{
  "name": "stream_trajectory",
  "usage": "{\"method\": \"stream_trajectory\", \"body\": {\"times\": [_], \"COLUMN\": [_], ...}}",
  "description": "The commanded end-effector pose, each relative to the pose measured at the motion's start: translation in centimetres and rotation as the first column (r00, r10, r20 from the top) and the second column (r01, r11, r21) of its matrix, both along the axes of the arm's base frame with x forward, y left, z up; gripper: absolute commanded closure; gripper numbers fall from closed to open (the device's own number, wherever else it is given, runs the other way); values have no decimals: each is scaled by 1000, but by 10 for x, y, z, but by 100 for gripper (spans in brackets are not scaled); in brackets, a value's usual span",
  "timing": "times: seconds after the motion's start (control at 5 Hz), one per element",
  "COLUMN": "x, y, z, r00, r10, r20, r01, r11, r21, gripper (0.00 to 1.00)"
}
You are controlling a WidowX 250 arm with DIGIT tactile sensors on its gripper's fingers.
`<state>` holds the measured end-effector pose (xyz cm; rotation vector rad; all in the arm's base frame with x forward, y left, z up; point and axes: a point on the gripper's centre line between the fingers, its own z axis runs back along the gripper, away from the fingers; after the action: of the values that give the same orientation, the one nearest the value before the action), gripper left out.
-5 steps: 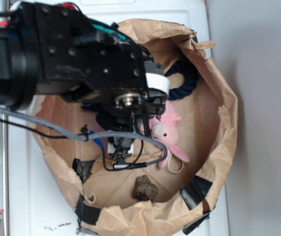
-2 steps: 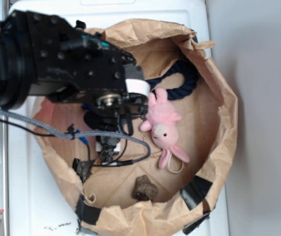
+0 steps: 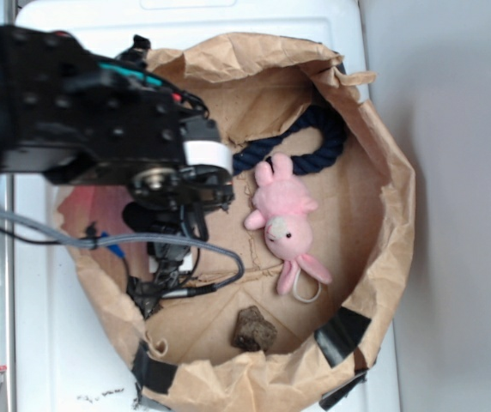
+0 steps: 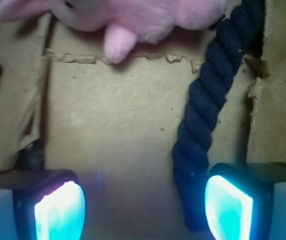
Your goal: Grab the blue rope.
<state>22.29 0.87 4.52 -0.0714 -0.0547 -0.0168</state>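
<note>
Gripper: your gripper (image 4: 143, 207) stands wide apart, holding nothing; you see two glowing pads (image 4: 60, 210).
Blue rope: you have one blue rope (image 4: 203, 125), lying on the floor of the paper bag (image 3: 383, 223) near its far rim; in the wrist view its end sits just inside the right pad.
Pink bunny: one pink bunny (image 3: 284, 223), mid-floor, just beside the rope's curve.
Brown lump: one brown lump (image 3: 252, 329), by the bag's near rim.
Grey cable: one grey cable (image 3: 100, 242) trailing from your arm.
</note>
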Motion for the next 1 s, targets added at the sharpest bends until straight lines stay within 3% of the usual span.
{"method": "stream_trajectory", "body": {"times": [0.0,0.8], "x": [-2,26], "y": [14,14], "z": [9,-1], "r00": [996,979], "r10": [71,192], "r20": [45,63], "r01": [-69,-194], "r11": [997,980], "r21": [-34,36], "gripper": [0,0]}}
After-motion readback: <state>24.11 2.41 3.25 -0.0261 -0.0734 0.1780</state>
